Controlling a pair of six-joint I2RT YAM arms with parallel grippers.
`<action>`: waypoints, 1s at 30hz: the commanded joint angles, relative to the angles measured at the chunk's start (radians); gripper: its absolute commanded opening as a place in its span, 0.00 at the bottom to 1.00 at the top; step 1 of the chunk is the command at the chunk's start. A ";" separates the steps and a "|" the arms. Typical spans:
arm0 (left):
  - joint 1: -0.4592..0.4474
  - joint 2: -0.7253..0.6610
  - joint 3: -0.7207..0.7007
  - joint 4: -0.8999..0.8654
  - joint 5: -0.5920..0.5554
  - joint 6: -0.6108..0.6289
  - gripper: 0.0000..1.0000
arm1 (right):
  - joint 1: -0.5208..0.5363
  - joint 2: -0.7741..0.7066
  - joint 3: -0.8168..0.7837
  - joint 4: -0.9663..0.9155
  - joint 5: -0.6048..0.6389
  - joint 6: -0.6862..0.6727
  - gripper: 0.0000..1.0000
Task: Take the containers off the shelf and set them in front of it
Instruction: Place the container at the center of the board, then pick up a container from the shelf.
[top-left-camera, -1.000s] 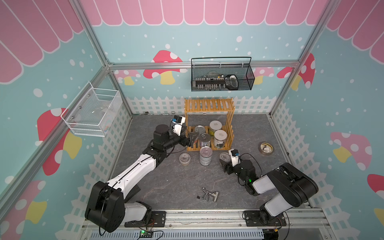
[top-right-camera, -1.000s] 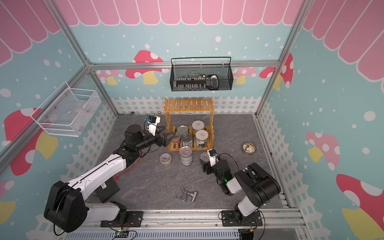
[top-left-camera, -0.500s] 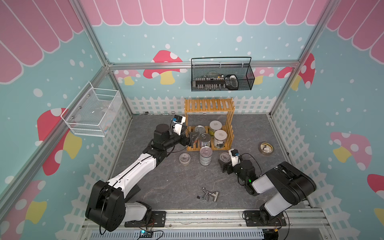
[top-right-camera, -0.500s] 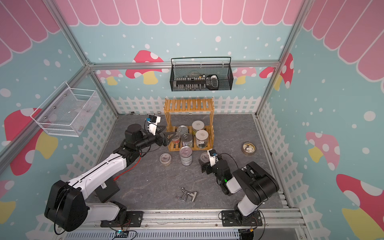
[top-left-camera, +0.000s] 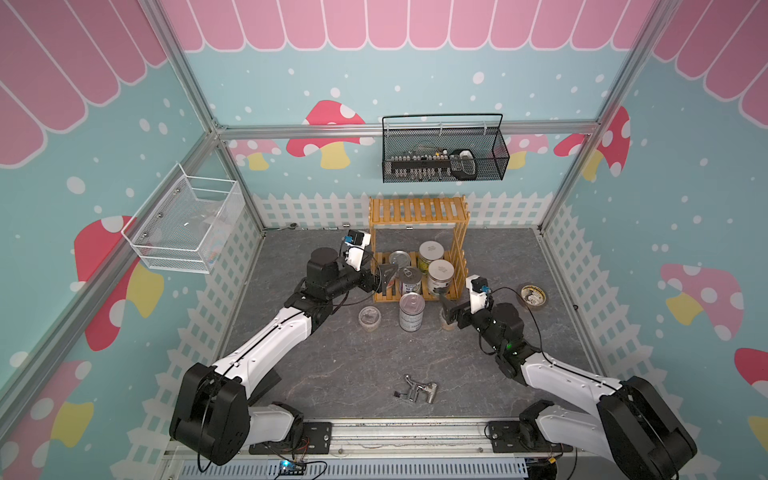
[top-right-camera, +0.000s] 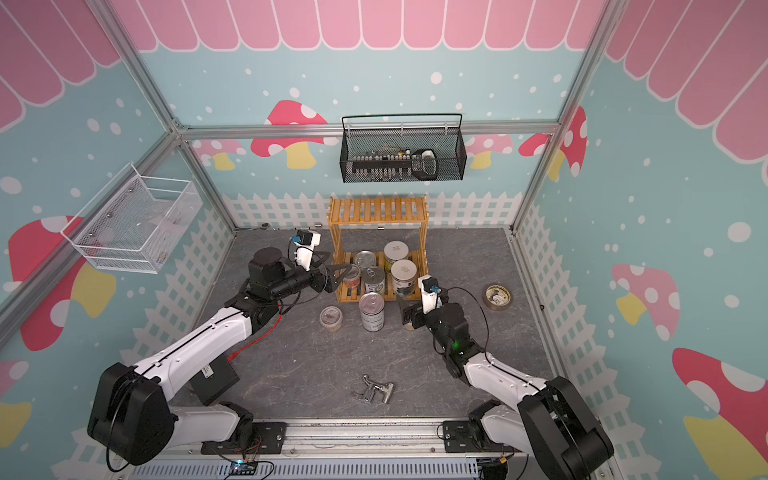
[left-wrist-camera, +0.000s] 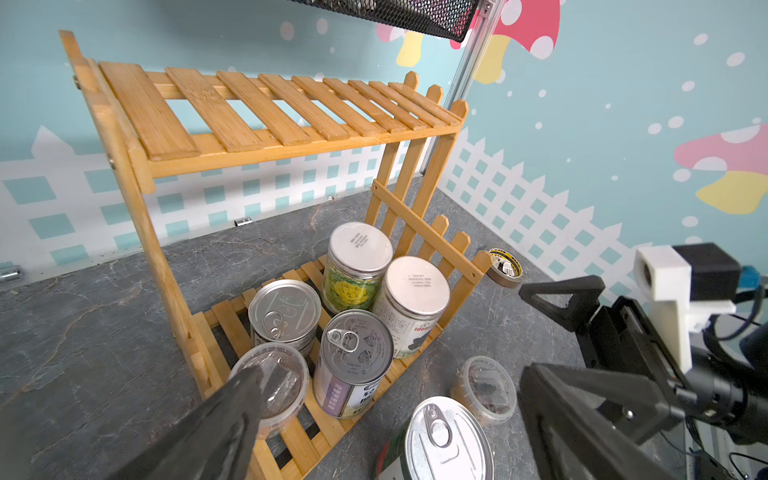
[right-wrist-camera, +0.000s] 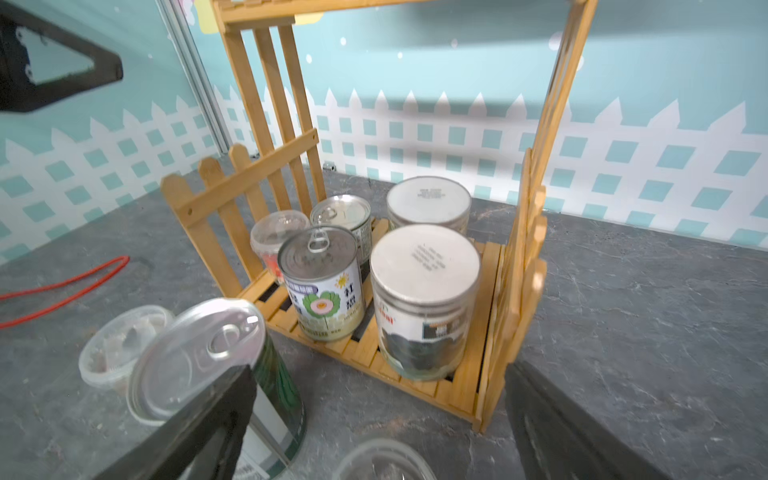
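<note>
Containers still on the shelf: five, low tier, 12 o'clock. Left gripper gapes wide beside the clear cup at the tier's 9 o'clock end. Right gripper is wide too, holding nothing. The cup looks light and squashy, so its sides need a soft squeeze.

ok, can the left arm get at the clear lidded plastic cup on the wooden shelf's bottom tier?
Probably yes. The left gripper stands open at the open front of the wooden shelf, and the clear plastic cup sits at the near front corner. Tight, though: a silver pull-tab tin can stands beside it.
</note>
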 joint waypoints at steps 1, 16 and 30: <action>0.010 -0.037 0.001 -0.007 -0.008 0.013 0.99 | 0.010 0.020 0.114 -0.234 0.011 0.116 0.99; 0.016 -0.039 0.001 -0.007 0.003 0.007 0.99 | 0.149 0.324 0.544 -0.687 0.371 0.423 0.99; 0.022 -0.040 0.001 -0.006 0.010 0.012 0.99 | 0.159 0.574 0.807 -0.885 0.511 0.552 0.99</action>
